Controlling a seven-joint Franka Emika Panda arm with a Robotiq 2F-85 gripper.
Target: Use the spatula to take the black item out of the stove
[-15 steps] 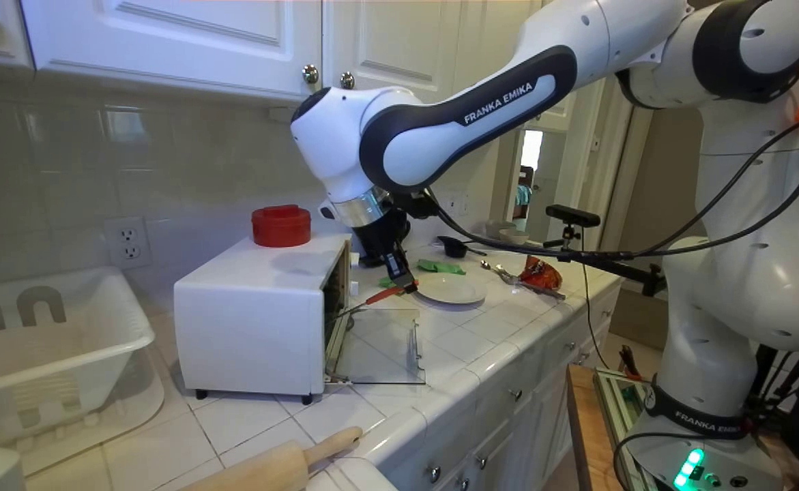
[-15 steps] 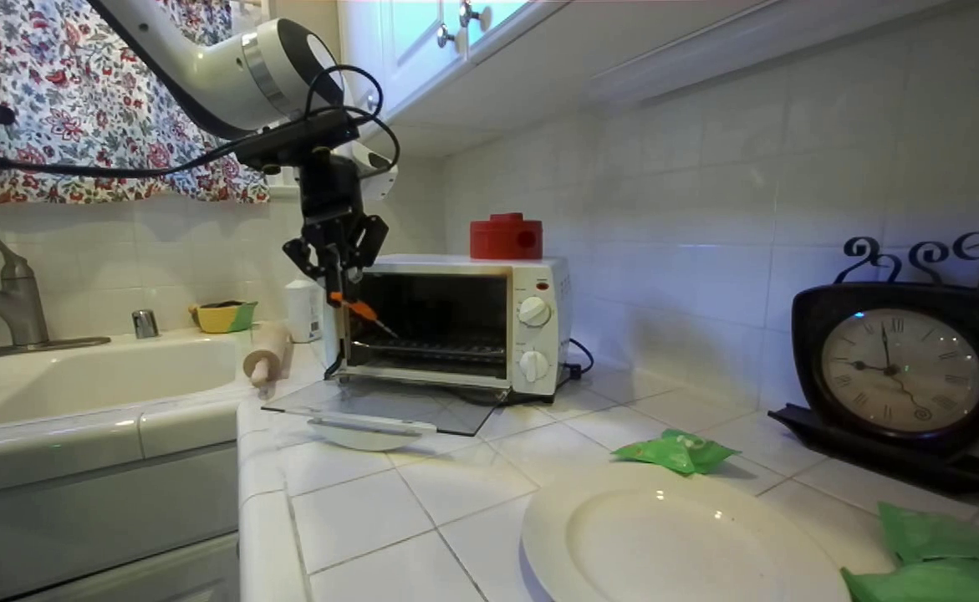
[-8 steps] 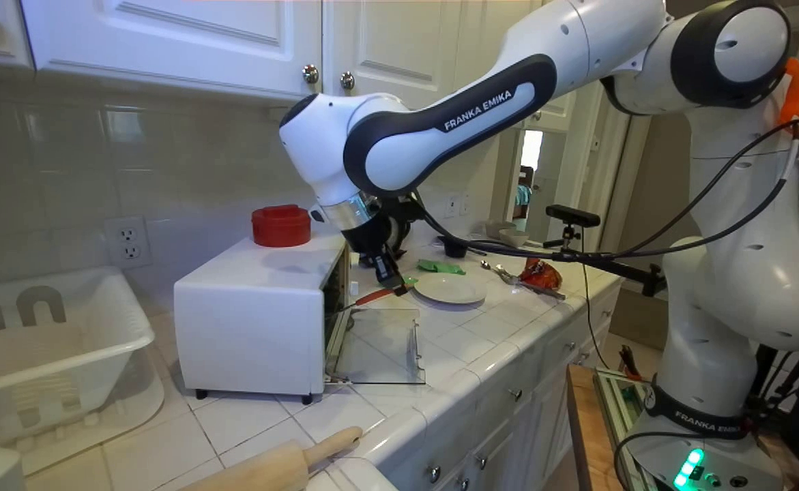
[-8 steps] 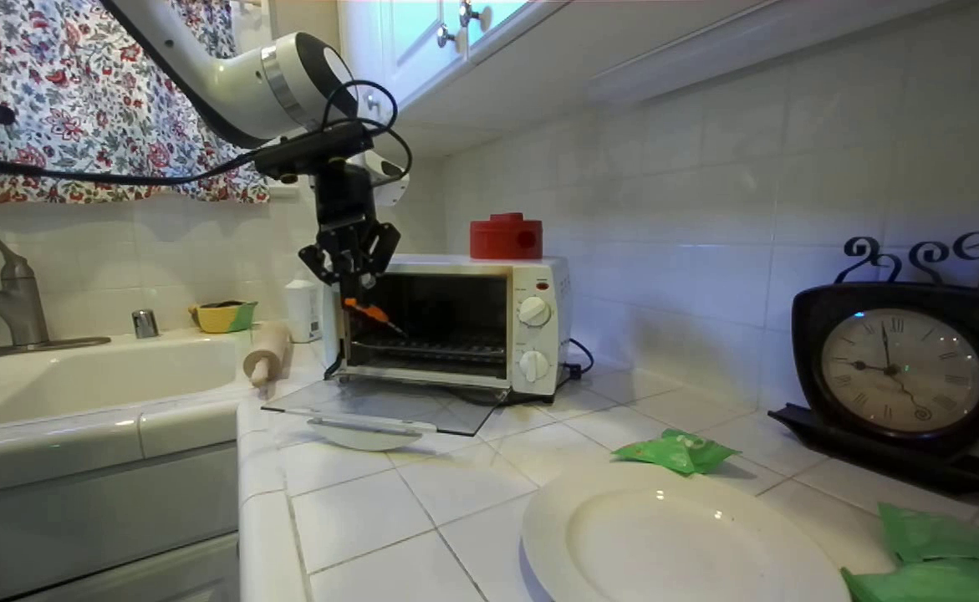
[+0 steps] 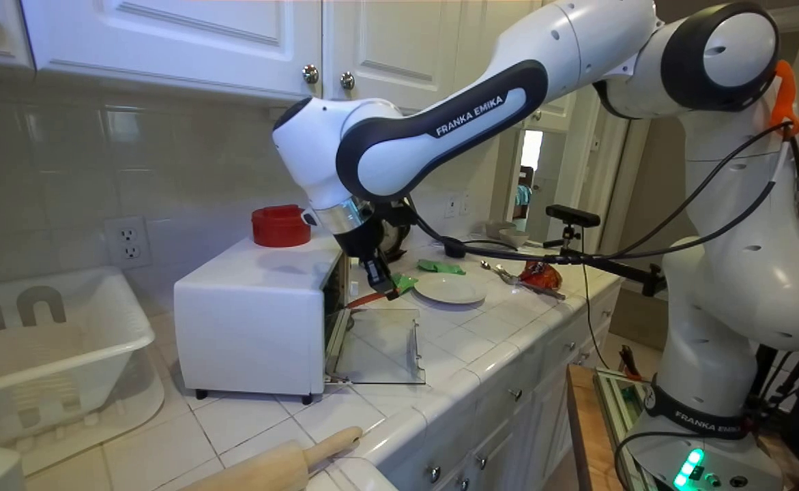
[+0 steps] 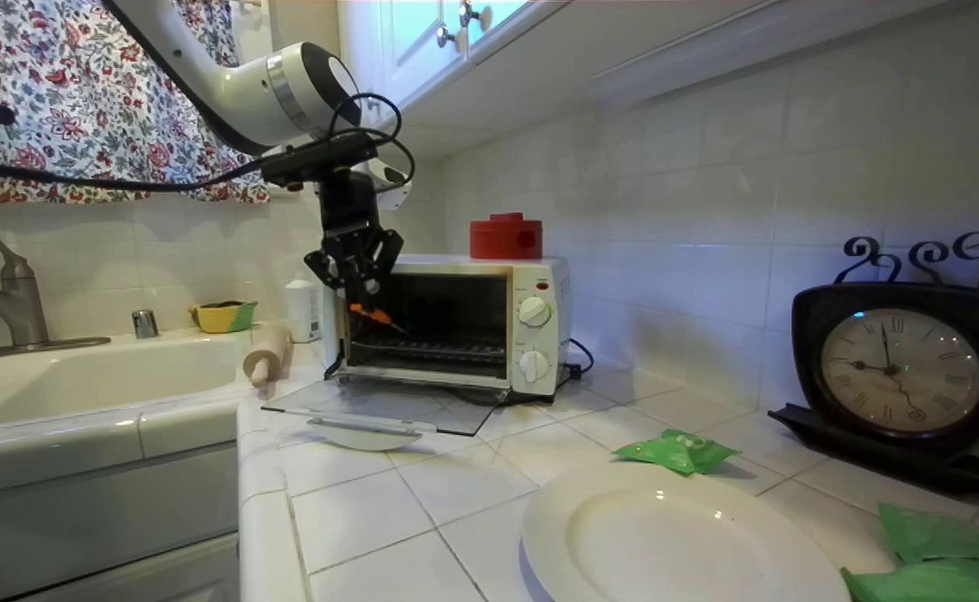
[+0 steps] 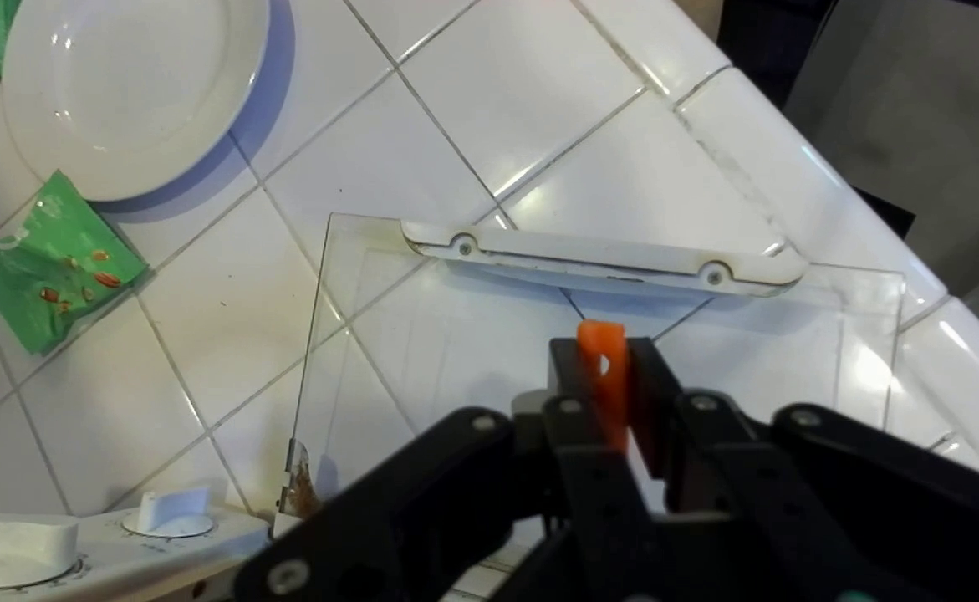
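The opening steps look done: the glass door of the stove hangs lowered over the worktop, and the claw is closed on the spatula, gripping its orange handle between both fingers. In an exterior view the tool points into the dark opening, near the rack; where its tip ends cannot be told. Going by the task, the black item should be inside, but nothing can be picked out of the gloom. What remains, I judge, is working the tip beneath it, lifting, and drawing it out over the door. The plate on the worktop may be meant to receive it.
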